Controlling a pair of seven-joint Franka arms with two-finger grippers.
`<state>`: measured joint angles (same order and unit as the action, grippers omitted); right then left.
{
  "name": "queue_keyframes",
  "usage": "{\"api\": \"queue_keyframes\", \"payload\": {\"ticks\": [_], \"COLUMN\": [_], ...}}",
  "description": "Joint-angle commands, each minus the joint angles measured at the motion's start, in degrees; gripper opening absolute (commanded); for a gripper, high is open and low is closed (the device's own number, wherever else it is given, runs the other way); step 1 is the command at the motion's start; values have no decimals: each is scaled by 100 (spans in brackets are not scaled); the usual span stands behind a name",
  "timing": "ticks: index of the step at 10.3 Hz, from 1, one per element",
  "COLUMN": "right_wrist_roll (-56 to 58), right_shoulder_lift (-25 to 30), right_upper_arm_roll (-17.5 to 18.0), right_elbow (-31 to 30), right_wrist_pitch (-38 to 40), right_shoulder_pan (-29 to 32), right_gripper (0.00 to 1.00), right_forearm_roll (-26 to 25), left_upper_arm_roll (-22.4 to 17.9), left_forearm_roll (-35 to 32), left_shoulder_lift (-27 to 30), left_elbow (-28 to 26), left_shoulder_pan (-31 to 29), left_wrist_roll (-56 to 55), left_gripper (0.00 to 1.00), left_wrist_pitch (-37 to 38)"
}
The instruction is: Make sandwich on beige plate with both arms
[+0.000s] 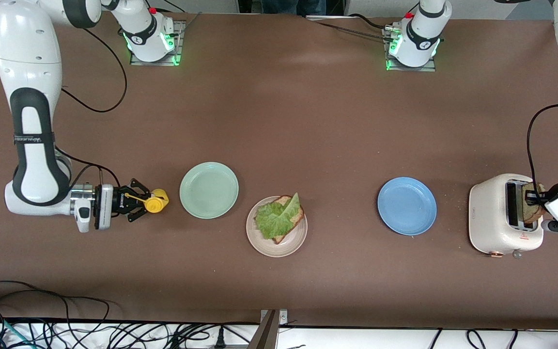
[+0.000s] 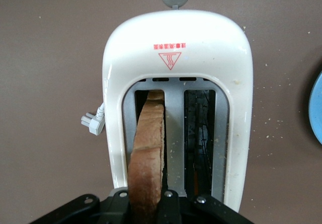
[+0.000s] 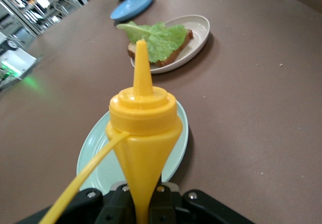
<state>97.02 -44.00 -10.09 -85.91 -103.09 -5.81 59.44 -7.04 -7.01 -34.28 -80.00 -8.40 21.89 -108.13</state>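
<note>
The beige plate [image 1: 276,238] holds one brown bread slice [image 1: 292,221] with a green lettuce leaf [image 1: 275,216] on top; both also show in the right wrist view, the plate [image 3: 198,30] and the lettuce [image 3: 158,36]. My left gripper [image 1: 536,201] is shut on a second bread slice [image 2: 147,153] that stands upright in a slot of the white toaster [image 1: 494,215]. My right gripper [image 1: 133,200] is shut on a yellow squeeze bottle [image 1: 156,200], held roughly upright beside the mint-green plate [image 1: 209,189]; the bottle [image 3: 142,133] points upward.
A blue plate [image 1: 407,205] lies between the beige plate and the toaster. The toaster's other slot [image 2: 199,138] holds no bread. Crumbs lie on the brown table around the toaster. Cables run along the table edge nearest the front camera.
</note>
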Motion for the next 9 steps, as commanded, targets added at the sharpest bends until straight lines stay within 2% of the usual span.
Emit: {"api": "queue_keyframes", "payload": {"ticks": [1,3,4,6,9], "right_wrist_roll": [-1268,-2044,-2552,-3834,-4892], "right_shoulder_lift": [400,576,638,805,823], "right_upper_arm_roll": [540,955,1130,1587,1861], "right_elbow": [-14,-5,-5,74,364], "right_wrist_pitch": [-770,-1456,-1851,-1987,-1978], "right_shoulder_pan": [-69,-157,-270,-376,-850], "right_gripper": [0,0,0,0,0], "right_forearm_roll": [-1157,-2291,-3036,-4627,-6816], "left_upper_arm_roll": [27,44,53,45,36], "left_forearm_roll": [-108,-117,-99,311,472], "left_shoulder_lift": [140,219,307,465,492], "left_elbow": [134,309,345,345,345], "left_shoulder_pan": [13,22,22,22,22], "left_wrist_roll": [0,52,53,53,53], "left_gripper": [0,0,0,0,0], "left_wrist_pitch": [108,108,108,108,108]}}
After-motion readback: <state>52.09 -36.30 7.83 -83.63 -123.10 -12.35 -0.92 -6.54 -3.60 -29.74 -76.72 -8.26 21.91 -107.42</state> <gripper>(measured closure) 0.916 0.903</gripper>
